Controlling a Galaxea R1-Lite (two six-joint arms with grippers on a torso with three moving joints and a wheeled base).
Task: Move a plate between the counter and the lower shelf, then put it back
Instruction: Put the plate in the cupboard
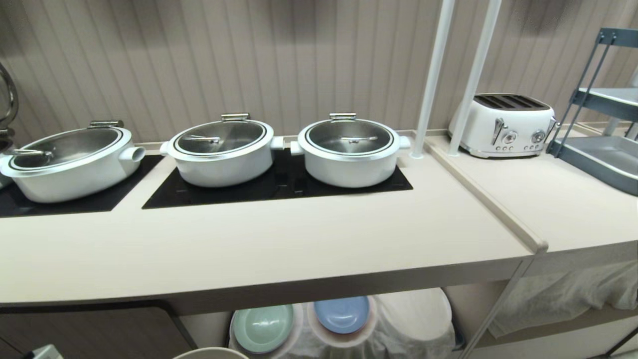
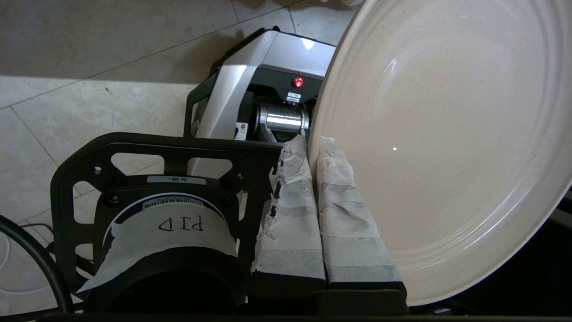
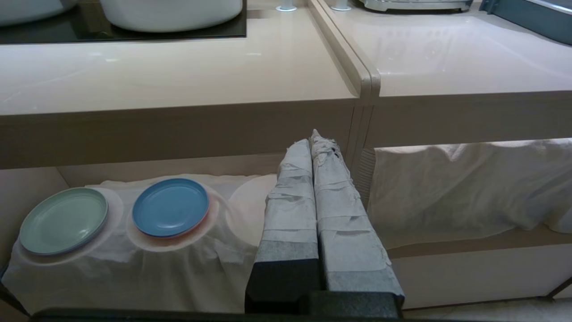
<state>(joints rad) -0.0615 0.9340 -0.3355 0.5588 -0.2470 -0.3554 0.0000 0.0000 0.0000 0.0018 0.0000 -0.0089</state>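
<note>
A cream, faintly speckled plate with a ringed rim is being pinched at its 9 o'clock edge by the left gripper; "PID" is being shown on tape; the right gripper fingers are being kept together, empty

Black hand, white-taped fingers

Three white pots with glass lids sit in a row on black hob panels set into the counter. A white toaster stands on the right. Below, the lower shelf holds a green plate beside a blue plate on white cloth. The rim of the cream plate shows at the bottom edge.
</note>
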